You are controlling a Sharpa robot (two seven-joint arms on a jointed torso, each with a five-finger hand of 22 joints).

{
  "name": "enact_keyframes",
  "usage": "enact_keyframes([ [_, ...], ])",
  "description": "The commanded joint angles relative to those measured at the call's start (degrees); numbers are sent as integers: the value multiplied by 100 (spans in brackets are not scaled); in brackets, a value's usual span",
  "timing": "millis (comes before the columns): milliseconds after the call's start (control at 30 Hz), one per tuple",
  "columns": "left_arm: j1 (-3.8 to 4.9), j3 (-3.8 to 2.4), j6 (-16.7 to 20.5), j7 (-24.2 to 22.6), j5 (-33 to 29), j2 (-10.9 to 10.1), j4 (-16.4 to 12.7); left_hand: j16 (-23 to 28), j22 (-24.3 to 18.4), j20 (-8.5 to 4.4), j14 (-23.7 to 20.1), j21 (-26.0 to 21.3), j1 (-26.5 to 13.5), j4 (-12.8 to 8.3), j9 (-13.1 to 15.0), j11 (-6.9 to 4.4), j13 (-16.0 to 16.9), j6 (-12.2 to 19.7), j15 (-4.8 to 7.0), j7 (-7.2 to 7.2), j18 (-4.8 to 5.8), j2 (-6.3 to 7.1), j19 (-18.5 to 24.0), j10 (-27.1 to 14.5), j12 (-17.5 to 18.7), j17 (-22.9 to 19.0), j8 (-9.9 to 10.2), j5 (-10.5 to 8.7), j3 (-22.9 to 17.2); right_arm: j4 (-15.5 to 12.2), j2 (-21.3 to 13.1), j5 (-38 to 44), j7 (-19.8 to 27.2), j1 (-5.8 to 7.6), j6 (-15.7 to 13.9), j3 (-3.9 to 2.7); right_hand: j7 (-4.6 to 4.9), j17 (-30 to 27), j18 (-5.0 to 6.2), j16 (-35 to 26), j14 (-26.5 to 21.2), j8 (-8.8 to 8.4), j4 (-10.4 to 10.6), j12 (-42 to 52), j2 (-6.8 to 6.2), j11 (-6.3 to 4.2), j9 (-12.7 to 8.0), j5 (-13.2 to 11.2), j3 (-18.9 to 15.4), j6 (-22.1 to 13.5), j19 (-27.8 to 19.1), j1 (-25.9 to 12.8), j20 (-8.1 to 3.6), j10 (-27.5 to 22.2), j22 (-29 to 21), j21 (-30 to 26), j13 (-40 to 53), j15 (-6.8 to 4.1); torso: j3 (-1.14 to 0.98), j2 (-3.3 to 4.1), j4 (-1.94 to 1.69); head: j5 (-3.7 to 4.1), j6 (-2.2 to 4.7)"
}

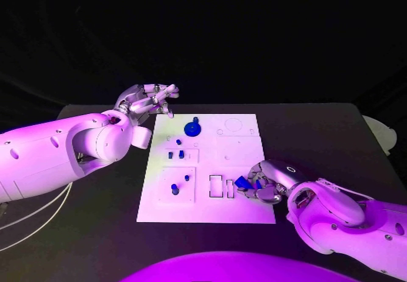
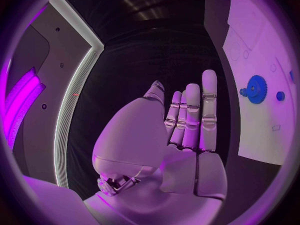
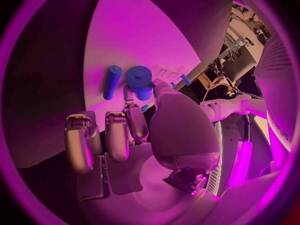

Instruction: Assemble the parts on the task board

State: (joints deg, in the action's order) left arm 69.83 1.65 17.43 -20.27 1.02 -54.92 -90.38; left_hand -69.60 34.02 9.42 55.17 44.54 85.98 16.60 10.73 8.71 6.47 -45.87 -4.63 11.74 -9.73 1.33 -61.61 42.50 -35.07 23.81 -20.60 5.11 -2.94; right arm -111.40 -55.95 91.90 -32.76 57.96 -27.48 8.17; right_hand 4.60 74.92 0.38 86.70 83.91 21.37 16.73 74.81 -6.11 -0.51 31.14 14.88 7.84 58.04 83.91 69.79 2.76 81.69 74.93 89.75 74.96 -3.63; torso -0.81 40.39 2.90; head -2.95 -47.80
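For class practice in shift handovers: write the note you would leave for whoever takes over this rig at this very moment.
Left hand: open, holding nothing, off the task board's far left corner.
Right hand: holds a blue part at the board's near right area, beside the rectangular slots.
On the board: blue gear at the far middle, small blue pegs on the left side.
Done: some parts appear seated.
Left: place the held part; check the rest.

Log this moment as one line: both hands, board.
left hand: open, off board's far-left corner | right hand: fingers hold blue part at board's near-right slots | gear: on board
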Motion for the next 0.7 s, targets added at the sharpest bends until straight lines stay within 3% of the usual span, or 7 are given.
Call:
enact_keyframes([
  [33, 5, -4, -85, -26, 4, 9, -11, 18, 9, -4, -41, 5, -12, 0, -1, -5, -5, 12, 10, 21, -80, 49, 38, -39, -32, -9, -25, 19, -43, -119, -13, -69, 28, 62, -444, -18, -104, 728, -38, 34, 456, 112, 5, 39, 182, -11, 73, 70, 51, 115, 609, 153, -55, 55, 1507, 25, 336, -53, 4, -2, -2, 7, 16],
  [300, 5, -3, -88, -25, 5, 28, -11, 18, 9, -4, -41, 5, -12, 0, -1, -5, -5, 12, 10, 21, -80, 49, 38, -39, -32, -9, -25, 19, -43, -132, 201, -438, 198, 206, -368, -27, -132, 822, -38, 73, 476, 147, 13, 117, 250, -36, 70, 233, 24, 177, 609, -43, -79, 125, 1507, 25, 405, -75, 8, 9, 0, 13, 44],
  [467, 5, -3, -94, -22, 5, 45, -13, 17, 9, -3, -45, 4, -14, 0, -1, -4, -6, 12, 9, 21, -80, 46, 43, -46, -35, -9, -28, 19, -47, 74, 517, -703, 259, 231, -8, -23, -154, 856, -38, 87, 483, 178, 17, 250, 323, -53, 67, 292, 5, 235, 609, -213, -93, 209, 1507, 25, 518, -90, 8, 10, -22, 18, 46],
  [700, 6, -3, -99, -12, 5, 36, -19, 17, 9, -3, -45, 4, -14, 0, -1, -4, -6, 12, 9, 21, -80, 46, 43, -46, -35, -9, -28, 19, -47, 269, 800, -835, 260, 224, 311, -14, -166, 876, -38, 95, 487, 207, 16, 330, 369, -64, 65, 212, -29, 276, 609, -357, -102, 258, 1507, 25, 589, -100, 6, 12, -10, -6, 31],
])
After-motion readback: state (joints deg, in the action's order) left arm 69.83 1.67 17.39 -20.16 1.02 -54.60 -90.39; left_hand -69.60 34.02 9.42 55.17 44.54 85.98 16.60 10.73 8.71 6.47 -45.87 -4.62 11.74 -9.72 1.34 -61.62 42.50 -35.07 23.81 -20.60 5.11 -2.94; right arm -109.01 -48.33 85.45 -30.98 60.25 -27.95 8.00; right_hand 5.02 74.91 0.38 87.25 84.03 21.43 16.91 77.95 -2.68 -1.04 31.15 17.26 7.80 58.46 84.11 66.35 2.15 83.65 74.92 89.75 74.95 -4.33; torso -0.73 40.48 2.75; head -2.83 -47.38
